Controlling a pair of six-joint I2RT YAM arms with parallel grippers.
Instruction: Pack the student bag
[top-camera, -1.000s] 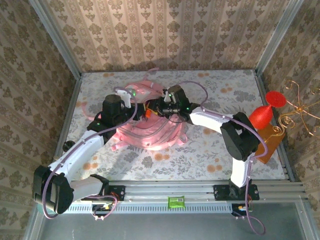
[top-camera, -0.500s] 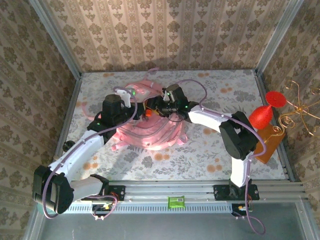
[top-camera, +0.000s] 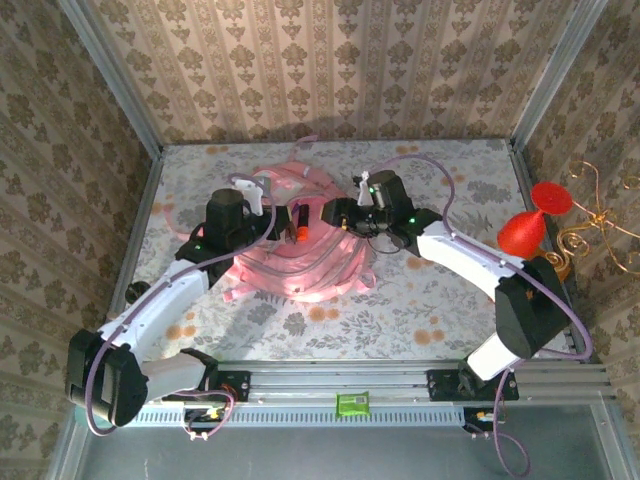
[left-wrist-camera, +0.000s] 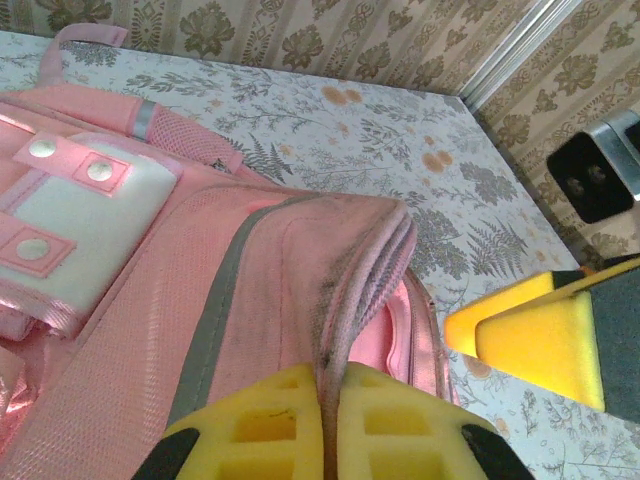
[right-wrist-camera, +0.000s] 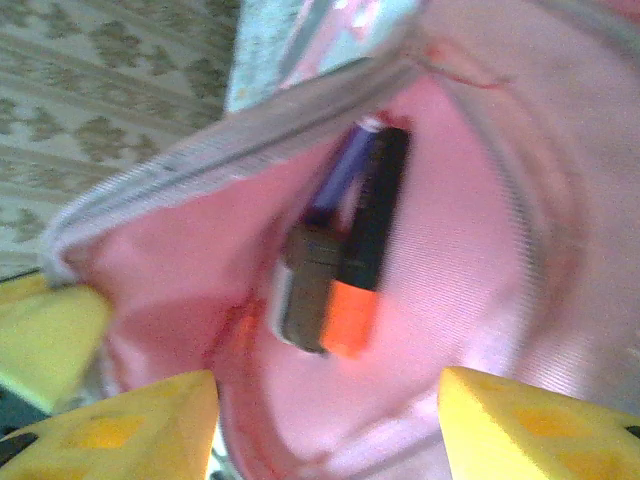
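Note:
The pink student bag (top-camera: 300, 262) lies in the middle of the table with its mouth held up. My left gripper (top-camera: 268, 214) is shut on the bag's opening rim (left-wrist-camera: 350, 290); the fabric runs between the yellow pads (left-wrist-camera: 265, 425). My right gripper (top-camera: 332, 212) stands open just right of the mouth, nothing between its fingers (right-wrist-camera: 540, 425). Inside the bag (right-wrist-camera: 450, 260) lie a black marker with an orange cap (right-wrist-camera: 365, 265) and a dark pen with a purple end (right-wrist-camera: 318, 245). The marker also shows from above (top-camera: 297, 222). A right finger (left-wrist-camera: 530, 335) shows beside the bag.
At the table's right edge stand a red hourglass-shaped object (top-camera: 530, 225), a wooden block (top-camera: 545, 282) and a gold wire ornament (top-camera: 600, 215). Patterned walls close in the back and sides. A small green item (top-camera: 352, 403) sits on the front rail.
My right gripper has drawn back to the right out of the bag's mouth and opened, leaving the marker inside. The left gripper has kept its hold on the rim.

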